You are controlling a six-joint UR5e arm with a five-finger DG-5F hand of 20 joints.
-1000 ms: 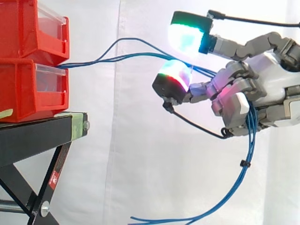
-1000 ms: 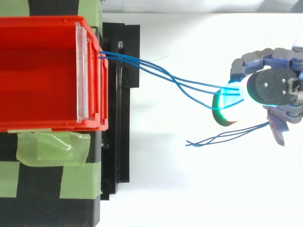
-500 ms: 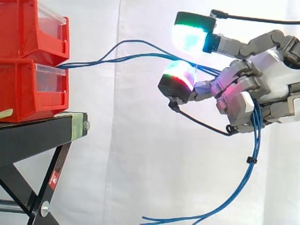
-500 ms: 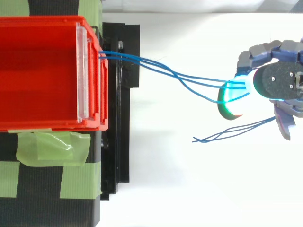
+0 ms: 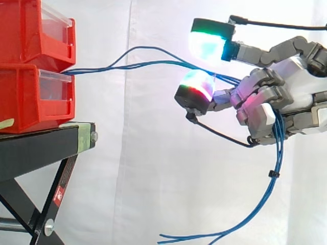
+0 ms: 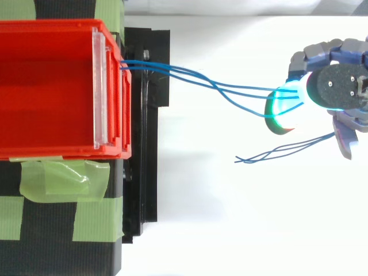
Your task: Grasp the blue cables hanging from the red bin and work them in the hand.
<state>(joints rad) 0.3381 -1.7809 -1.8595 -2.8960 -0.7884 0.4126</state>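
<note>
Thin blue cables [image 5: 148, 57] run from between the two stacked red bins [image 5: 36, 66] rightwards into my hand [image 5: 286, 97] at the right edge of the side view. The strands pass between a raised fingertip pad [image 5: 209, 41] glowing green-cyan and a lower pad [image 5: 196, 89] with a red rim, then through the curled fingers. Below the hand the cables [image 5: 265, 194] hang down and end loose near the bottom. From above, the cables [image 6: 213, 89] leave the red bin [image 6: 52, 86] and reach the hand [image 6: 339, 86]; their free ends [image 6: 270, 154] trail left.
The bins rest on a black stand [image 5: 41, 148] with green tape [image 6: 57, 178] at the left. A white curtain [image 5: 153, 163] forms the backdrop. Open space lies between the stand and the hand.
The hand has drawn a little to the right and slightly up, away from the bins. The cables between bin and hand are pulled straighter, and the loose ends have followed rightwards.
</note>
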